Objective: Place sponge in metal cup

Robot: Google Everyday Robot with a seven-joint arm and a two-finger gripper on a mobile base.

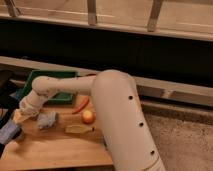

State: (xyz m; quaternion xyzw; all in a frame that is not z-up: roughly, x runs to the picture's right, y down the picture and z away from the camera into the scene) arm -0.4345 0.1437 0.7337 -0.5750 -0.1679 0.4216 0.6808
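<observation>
My white arm reaches from the lower right across the wooden table [55, 147] to its left side. My gripper [21, 114] hangs at the arm's end, low over the table's left edge. A pale yellow block, which looks like the sponge [17, 117], sits right at the gripper's tip. Whether it is held I cannot tell. A grey crumpled-looking lump [47, 120] is on the table just right of the gripper, close to it.
A green tray [35, 80] lies at the back left, partly behind the arm. A red chilli [81, 105], a round orange fruit [88, 116] and a yellow oblong object [79, 129] lie mid-table. A blue item [7, 133] is at the left edge. A dark ledge runs behind.
</observation>
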